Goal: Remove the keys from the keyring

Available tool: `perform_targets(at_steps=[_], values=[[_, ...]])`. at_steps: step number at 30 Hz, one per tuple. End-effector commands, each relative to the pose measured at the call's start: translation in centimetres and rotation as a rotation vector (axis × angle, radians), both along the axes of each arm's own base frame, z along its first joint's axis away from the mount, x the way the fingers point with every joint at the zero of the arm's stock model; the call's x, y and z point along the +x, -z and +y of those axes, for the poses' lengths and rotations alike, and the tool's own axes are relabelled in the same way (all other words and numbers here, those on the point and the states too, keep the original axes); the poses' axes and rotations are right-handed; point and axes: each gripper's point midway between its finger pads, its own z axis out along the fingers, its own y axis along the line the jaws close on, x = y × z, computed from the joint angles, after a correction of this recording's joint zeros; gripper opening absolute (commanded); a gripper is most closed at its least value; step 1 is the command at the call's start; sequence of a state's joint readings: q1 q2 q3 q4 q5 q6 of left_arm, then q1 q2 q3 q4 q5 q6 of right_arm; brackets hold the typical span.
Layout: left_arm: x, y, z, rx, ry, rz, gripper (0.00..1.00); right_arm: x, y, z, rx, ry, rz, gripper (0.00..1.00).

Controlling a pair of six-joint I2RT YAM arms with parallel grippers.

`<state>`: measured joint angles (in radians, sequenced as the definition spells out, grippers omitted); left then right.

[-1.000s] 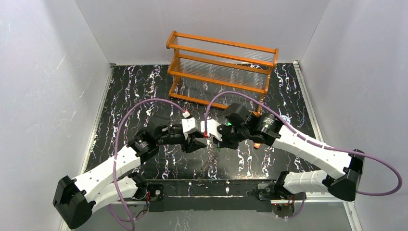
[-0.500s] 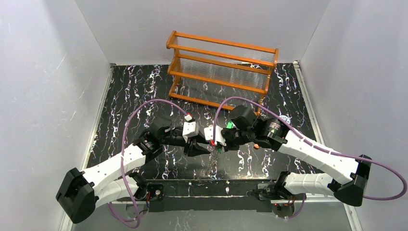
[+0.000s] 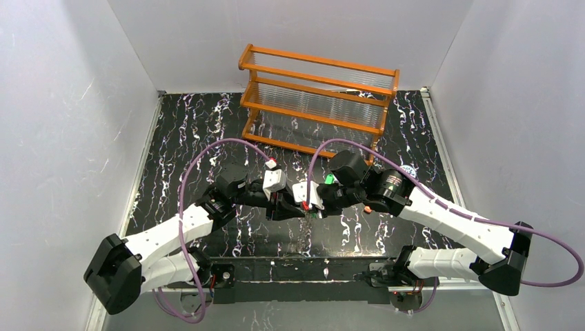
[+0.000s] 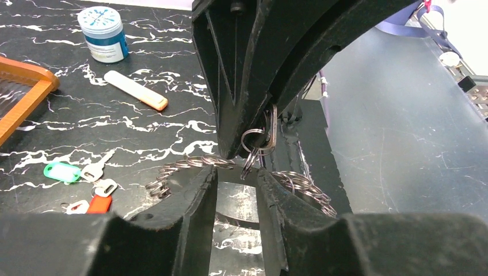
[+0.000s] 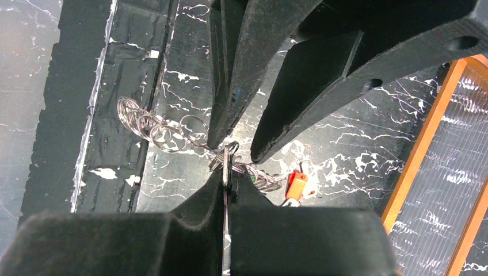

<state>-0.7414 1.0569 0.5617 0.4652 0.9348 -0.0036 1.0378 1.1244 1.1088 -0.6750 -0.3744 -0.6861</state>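
- Since a second ago our left fingers (image 4: 193, 201) sit closer to the right fingers (image 4: 241, 92), apart, flanking the keyring (image 4: 190, 164).
- Right fingers clamp it.
- Both our wrists show loose keys (image 4: 95, 171) on the table (image 4: 144, 132).

Clock read on the top view, from where the tips meet.
- Centre: left gripper (image 4: 237, 187) and right gripper (image 5: 226, 183) tip to tip, keyring (image 4: 184, 164) strung across, no pass between.
- 12: orange rack (image 3: 317, 103) blocks.
- 1–3: loose keys (image 4: 63, 171), tube (image 4: 138, 91) and jar (image 4: 103, 34) litter the table.
- 11: bare table (image 3: 186, 131), free.
- 4 and 8: arms.
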Motion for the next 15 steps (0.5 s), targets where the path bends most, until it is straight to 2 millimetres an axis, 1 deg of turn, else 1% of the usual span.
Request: perform_targets(at_steps=[1, 4, 6, 8, 12, 15], values=[[-0.5, -0.6, -0.1, -0.019, 0.034, 0.016, 0.26, -0.1, -2.5, 0.9, 0.100, -0.033, -0.046, 0.01], [-0.5, -0.4, -0.2, -0.012, 0.034, 0.032, 0.19, 0.0, -2.5, 0.8, 0.098, -0.028, -0.050, 0.01], [-0.5, -0.3, -0.2, -0.010, 0.032, 0.037, 0.11, 0.1, -2.5, 0.6, 0.096, -0.021, -0.057, 0.01], [-0.4, -0.3, -0.1, -0.007, 0.025, 0.042, 0.01, 0.2, -2.5, 0.4, 0.091, -0.012, -0.061, 0.01], [0.1, -0.2, 0.0, 0.009, -0.017, 0.048, 0.00, 0.4, -2.6, -0.3, 0.066, 0.017, -0.062, 0.01], [0.7, -0.1, 0.1, 0.026, -0.062, 0.047, 0.00, 0.3, -2.2, -0.9, 0.035, 0.039, -0.044, 0.01]])
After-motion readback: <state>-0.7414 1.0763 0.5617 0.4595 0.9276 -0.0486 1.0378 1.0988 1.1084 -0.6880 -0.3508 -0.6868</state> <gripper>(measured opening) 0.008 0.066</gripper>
